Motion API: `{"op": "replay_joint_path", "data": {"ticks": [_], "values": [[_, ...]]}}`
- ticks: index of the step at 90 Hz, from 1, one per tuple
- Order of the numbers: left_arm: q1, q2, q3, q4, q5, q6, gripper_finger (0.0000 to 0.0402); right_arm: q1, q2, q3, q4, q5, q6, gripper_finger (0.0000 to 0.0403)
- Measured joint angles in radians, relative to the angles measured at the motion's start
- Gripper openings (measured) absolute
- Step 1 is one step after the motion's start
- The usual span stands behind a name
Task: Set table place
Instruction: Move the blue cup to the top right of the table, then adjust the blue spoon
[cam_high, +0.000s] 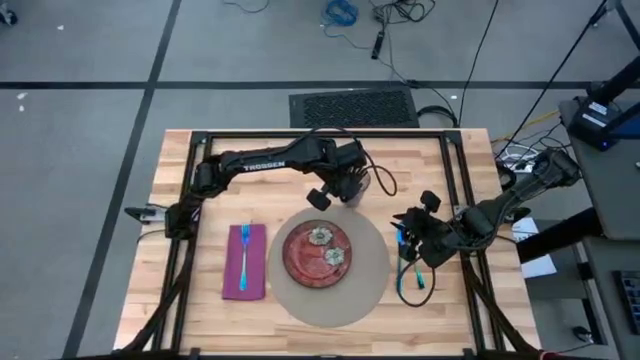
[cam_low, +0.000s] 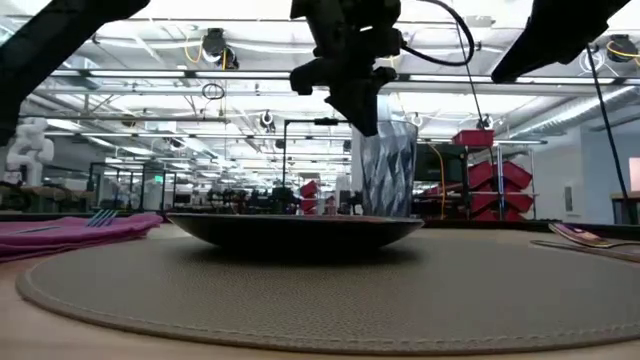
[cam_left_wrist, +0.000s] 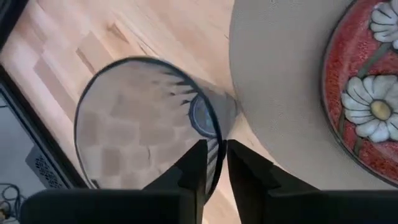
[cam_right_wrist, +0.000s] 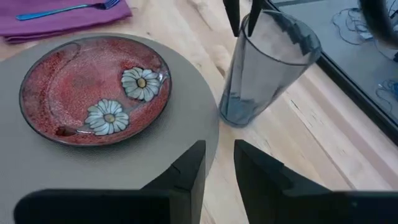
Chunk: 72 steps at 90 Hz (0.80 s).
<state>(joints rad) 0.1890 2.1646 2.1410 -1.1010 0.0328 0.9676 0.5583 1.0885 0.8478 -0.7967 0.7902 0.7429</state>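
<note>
Table (cam_high: 160, 300): pale butcher-block top inside a black rail frame, filling the middle of the high view. Round beige mat (cam_high: 330, 300) laid at centre front; red plate (cam_high: 317, 252) with two white daisy motifs resting on the mat. Purple napkin (cam_high: 245, 262) flat on the wood just beside the mat on the left-arm side, blue fork (cam_high: 243, 250) lying lengthwise on top of it.

Clear ribbed tumbler (cam_right_wrist: 264, 68) standing upright on bare wood, base touching or just overlapping the mat's rim at the far side from the front edge (exact contact not resolvable). Seen through the low view as a faceted glass behind the plate.

Left gripper (cam_left_wrist: 215, 155) reaching in over the far edge of the mat, fingers (cam_left_wrist: 194, 168) straddling the tumbler's rim, one inside and one outside, narrow gap between them open around the glass wall. Not grasping the tumbler, per the left wrist view; confirmed from the right wrist view, where two dark fingertips straddle the rim from above.

Right gripper (cam_right_wrist: 219, 162) positioned low over the table at the mat's right-arm side, pointed toward plate and tumbler. Fingers parted with an empty gap between them; nothing held. Well apart from the tumbler.

Blue-handled utensils (cam_high: 412, 275) lying on the wood beside the mat, below the right gripper (type not discernible).
</note>
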Motion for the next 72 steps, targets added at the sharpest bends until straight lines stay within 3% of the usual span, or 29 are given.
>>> {"op": "replay_joint_path", "data": {"ticks": [72], "values": [[-0.055, -0.001, 0.0, -0.007, -0.102, -0.009, 0.005, 0.0, 0.0, 0.0, 0.01, 0.0, 0.001, 0.0073]]}}
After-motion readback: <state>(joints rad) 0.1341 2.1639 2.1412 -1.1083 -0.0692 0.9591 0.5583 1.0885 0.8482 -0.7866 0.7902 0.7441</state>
